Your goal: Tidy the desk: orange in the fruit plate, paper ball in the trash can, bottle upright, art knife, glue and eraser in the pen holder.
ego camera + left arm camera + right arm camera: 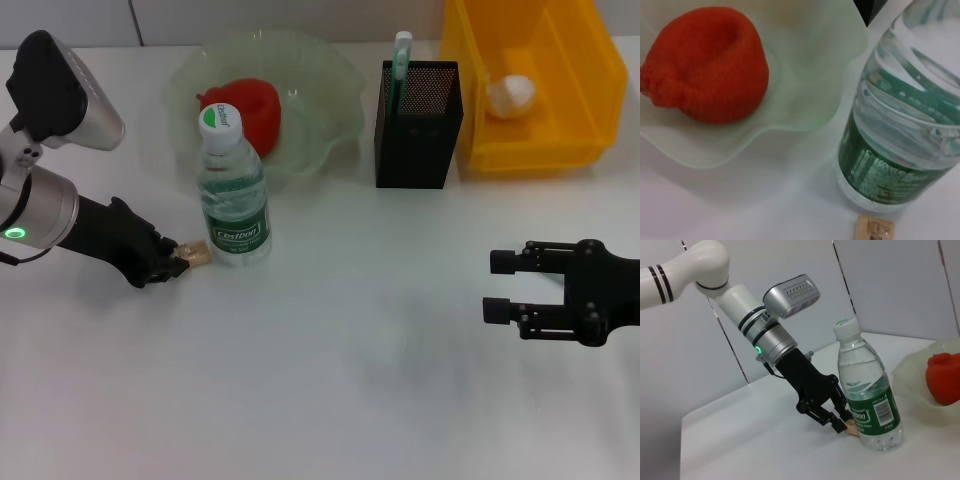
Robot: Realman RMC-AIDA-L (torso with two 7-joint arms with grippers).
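The bottle [867, 390] stands upright on the desk [765, 450]. Just beside its base, the left gripper [842, 424] pinches the eraser [852, 429] against the tabletop. Beyond the bottle sits the fruit plate [920, 382] holding the orange [943, 377].

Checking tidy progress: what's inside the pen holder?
The art knife sticks up from the pen holder. Black mesh hides the rest, so the glue cannot be confirmed.

The white desk [350, 400] is occupied by the upright bottle [232, 195], the eraser [197, 253] beside it, the fruit plate [330, 110], the pen holder [418, 125] and the trash can [530, 150].
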